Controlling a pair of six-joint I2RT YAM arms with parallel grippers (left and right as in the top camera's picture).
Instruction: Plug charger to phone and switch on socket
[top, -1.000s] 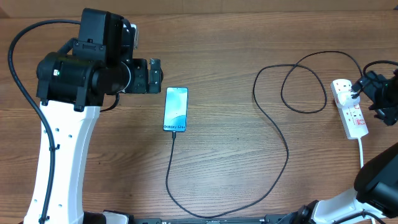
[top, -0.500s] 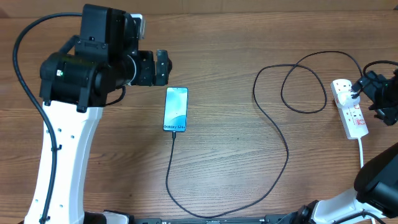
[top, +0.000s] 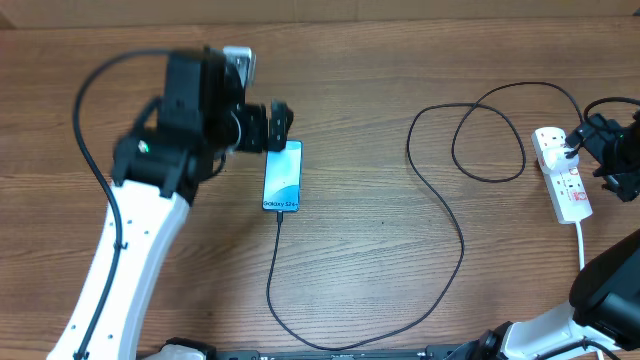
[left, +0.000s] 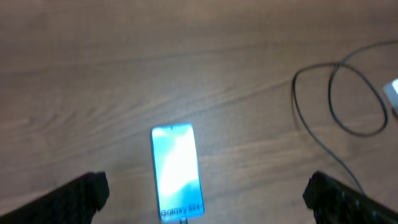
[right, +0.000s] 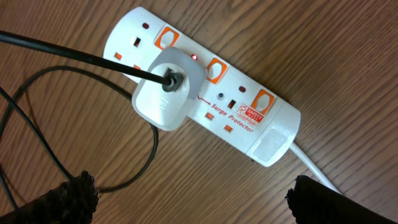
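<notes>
While the left jaws hang wide open over the far end of the phone (top: 283, 176), this slim, glossy rectangle lies flat left of centre on the grained wooden worktop (top: 380, 60), with bare wood on every side. The thin black charger (top: 463, 243) meets its near end and loops to the white oblong socket (top: 562, 172) at the right edge, under the right jaws, which are also open.

A brown wood-grain bench (top: 380, 60) carries a slim lit-screen smartphone (top: 282, 176) left of centre. A thin black cable (top: 462, 243) loops from its lower end rightwards to a white oblong power strip (top: 566, 180) near the right edge.
</notes>
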